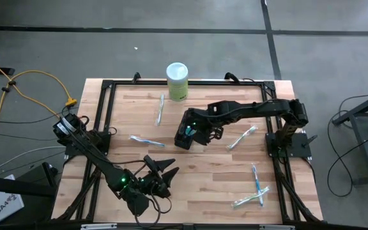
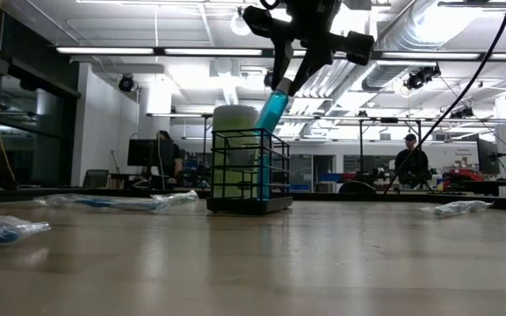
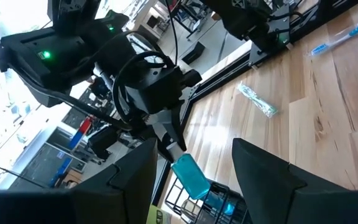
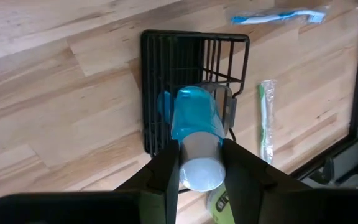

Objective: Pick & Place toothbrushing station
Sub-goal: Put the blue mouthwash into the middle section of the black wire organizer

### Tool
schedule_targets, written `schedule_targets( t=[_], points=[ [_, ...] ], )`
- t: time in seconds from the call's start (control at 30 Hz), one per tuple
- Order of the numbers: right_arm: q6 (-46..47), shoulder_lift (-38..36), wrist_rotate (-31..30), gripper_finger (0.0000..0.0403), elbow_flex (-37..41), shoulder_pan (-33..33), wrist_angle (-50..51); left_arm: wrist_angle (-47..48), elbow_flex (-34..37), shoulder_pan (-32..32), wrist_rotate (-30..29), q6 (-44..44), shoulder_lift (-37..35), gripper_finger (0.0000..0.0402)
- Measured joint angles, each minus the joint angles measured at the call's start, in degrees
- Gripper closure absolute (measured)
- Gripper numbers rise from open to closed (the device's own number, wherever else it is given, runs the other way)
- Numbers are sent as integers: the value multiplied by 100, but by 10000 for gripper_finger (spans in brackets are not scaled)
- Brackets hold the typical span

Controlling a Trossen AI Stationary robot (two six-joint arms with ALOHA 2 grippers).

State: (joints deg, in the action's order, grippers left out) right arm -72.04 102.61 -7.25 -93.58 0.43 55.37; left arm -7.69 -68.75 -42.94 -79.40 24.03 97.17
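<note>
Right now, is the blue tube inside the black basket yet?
Partly: the teal tube leans over the wire holder's rim, its white cap held by the right gripper.

You can't read the label on the pale green cylindrical canister [image 2: 233, 149]: the black wire-mesh holder [image 2: 249, 171] screens it in the low view, and the left wrist view's lower edge cuts that holder off

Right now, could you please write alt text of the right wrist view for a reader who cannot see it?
The right gripper holds a teal tube by its white cap, above a black wire holder on the wooden table. A wrapped toothbrush lies beyond.
</note>
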Motion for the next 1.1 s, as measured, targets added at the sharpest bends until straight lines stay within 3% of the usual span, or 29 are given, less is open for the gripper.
schedule_targets(
  t=[0.6, 1.1],
  points=[
    [41, 0, 195, 313, 0, -12, 136, 0, 0, 0, 2, -74, 0, 201],
    [176, 0, 764, 314, 0, -427, 219, -1, 0, 0, 2, -94, 0, 201]
  ],
)
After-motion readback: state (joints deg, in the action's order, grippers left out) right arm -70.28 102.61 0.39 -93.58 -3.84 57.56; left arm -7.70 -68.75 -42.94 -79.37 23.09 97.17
